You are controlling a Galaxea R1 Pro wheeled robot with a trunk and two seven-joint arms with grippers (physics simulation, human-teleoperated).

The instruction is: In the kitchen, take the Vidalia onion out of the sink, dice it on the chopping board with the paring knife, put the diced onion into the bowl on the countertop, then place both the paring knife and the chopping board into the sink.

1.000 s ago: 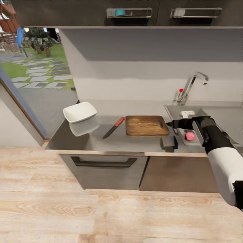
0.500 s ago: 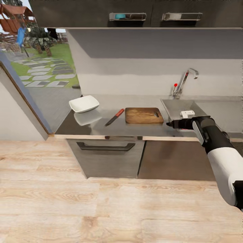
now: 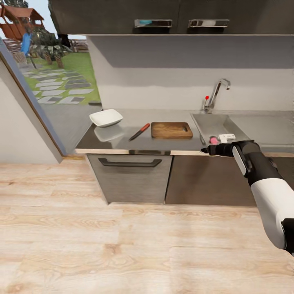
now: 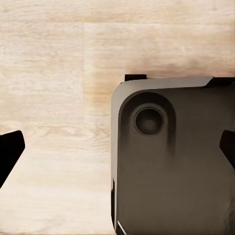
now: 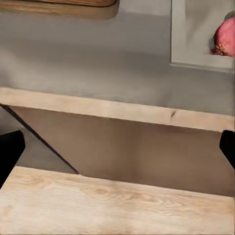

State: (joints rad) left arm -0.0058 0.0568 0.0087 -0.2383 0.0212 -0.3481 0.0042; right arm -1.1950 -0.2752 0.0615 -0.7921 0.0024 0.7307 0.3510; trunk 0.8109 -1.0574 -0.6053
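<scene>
on countertop (image 3: 122, 141): one bowl (image 3: 106, 117), knife (image 3: 139, 132), board (image 3: 171, 130)

The right arm (image 3: 261, 179) showed in the head view as a thick rounded limb; its upper segment was glossy white, its forward segment matt black, with a pale grey band set aslant across the black part; a black joint edged the white shell at the frame's border; a small white block sat on top near the wrist; the right gripper (image 3: 205, 150) was black and tapered to a narrow tip. In the left wrist view a dark grey, round-cornered housing (image 4: 171, 156) carried a circular recessed socket; black finger (image 4: 9, 152) tips framed both wrist views' edges.
</scene>
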